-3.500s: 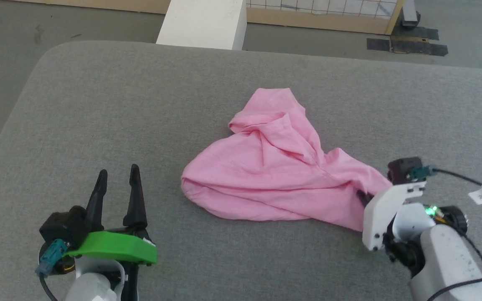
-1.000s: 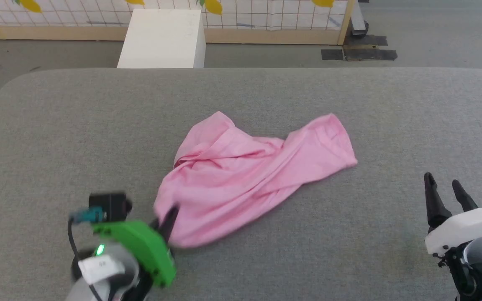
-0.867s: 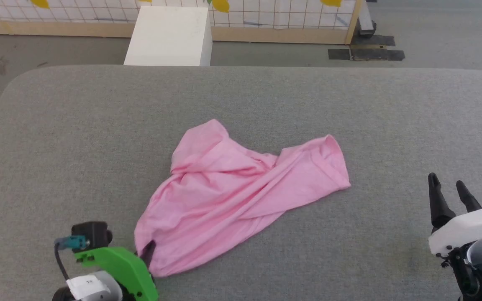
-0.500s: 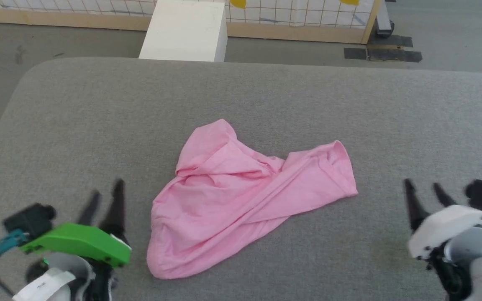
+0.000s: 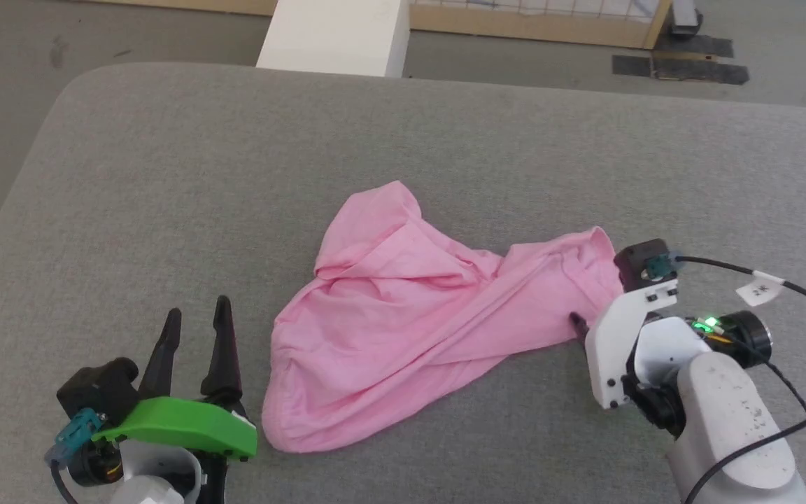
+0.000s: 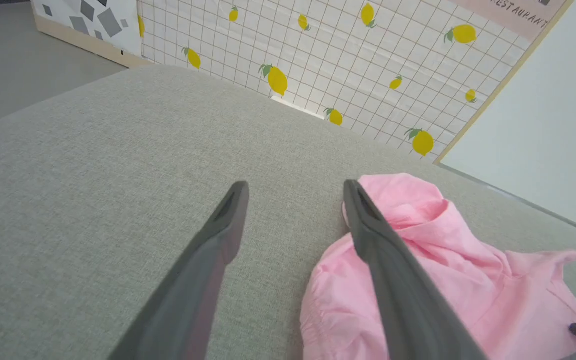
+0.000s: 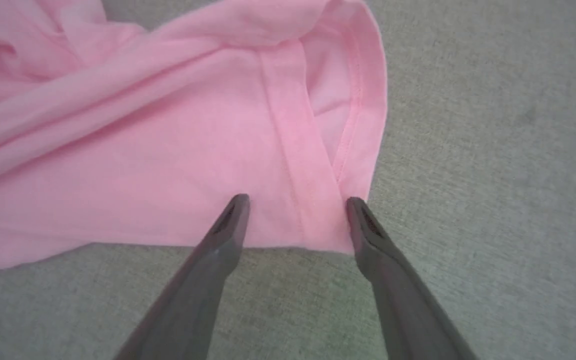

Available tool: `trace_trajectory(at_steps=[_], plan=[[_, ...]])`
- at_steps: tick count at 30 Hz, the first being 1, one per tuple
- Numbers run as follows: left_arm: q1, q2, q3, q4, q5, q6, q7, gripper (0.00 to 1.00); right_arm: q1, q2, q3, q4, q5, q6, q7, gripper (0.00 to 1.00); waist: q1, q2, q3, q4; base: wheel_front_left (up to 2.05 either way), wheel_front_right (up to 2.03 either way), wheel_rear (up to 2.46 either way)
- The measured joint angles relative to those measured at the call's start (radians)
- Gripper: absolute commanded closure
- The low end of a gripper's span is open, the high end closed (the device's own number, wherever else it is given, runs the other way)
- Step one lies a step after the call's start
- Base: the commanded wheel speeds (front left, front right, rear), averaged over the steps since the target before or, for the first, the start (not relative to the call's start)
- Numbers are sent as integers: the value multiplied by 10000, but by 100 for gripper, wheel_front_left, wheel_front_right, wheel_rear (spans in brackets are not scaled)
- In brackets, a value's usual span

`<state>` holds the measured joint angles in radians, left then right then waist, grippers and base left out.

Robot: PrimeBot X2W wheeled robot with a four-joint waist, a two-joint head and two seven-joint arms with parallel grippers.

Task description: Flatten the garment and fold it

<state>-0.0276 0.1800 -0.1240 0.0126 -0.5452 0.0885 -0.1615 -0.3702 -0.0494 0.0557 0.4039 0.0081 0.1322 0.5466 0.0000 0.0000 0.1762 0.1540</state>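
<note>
Pink garment [image 5: 403, 315] crumpled, not yet flattened, mid tabletop [image 5: 165, 175]. Fingers of right gripper [image 7: 298, 205] spread, empty, straddling garment's near-right hem corner; judged set for pinch to pull cloth flat. Fingers of left gripper [image 5: 196, 318] spread, empty, near left, just beside garment; free for opposite edge.

Pink garment [image 5: 403, 315], grey surface [image 5: 165, 175], lemon-print gridded panel [image 6: 318, 60]

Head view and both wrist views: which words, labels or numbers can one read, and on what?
"RESTAURANT", partly cut off, on the pink sign at the left wrist view's top edge.
The white tag at the head view's right: marks too small to read.
The garment: plain, no text.
</note>
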Motion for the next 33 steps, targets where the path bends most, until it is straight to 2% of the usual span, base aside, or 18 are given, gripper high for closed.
trace_trajectory(at_steps=[4,5,6,7,11,15,22,25,26,27,28,33], plan=[[-20,-12,15,291,0,-8,-86,0,-164,-4,182,677,82,-2,165,0,0,0,119,174,0,0,0],[-44,-12,27,349,-2,-10,-88,0,-274,-17,207,780,159,-2,196,34,0,0,148,206,0,0,0],[-70,-10,46,403,-6,-10,-88,0,-363,-29,232,826,245,-2,173,74,0,0,166,225,0,0,0],[-93,-8,75,449,-15,-10,-88,0,-416,-27,213,849,378,-2,102,100,0,0,169,222,0,0,0],[-136,-2,127,556,-115,-10,-84,0,-362,8,-408,675,961,2,-349,100,0,0,73,140,0,0,0],[-140,21,128,629,-199,-12,-73,0,228,-27,-1820,-546,1361,0,-623,100,0,0,-120,-38,0,0,0],[-134,107,90,685,-374,-88,123,0,3641,-21,-3599,-3630,1628,0,1126,100,0,0,-395,-484,0,0,0],[-134,113,46,692,-408,-94,240,0,4922,-36,-3756,-4033,2364,0,2194,100,0,0,-418,-720,0,0,0],[-136,115,36,698,-426,-94,265,0,5232,-10,-3762,-4163,2560,0,2336,97,0,0,-420,-805,0,0,0],[-136,115,25,702,-445,-92,284,0,5315,4,-3797,-4289,2844,0,2299,52,0,0,-420,-885,0,0,0],[-136,115,15,708,-447,-94,290,0,5310,2,-3843,-4385,3012,0,2178,0,0,0,-419,-949,0,0,0],[-147,119,-65,711,-447,-92,339,0,4424,-19,-4098,-5327,2945,-2,456,0,1,0,-451,-1182,0,0,0]])
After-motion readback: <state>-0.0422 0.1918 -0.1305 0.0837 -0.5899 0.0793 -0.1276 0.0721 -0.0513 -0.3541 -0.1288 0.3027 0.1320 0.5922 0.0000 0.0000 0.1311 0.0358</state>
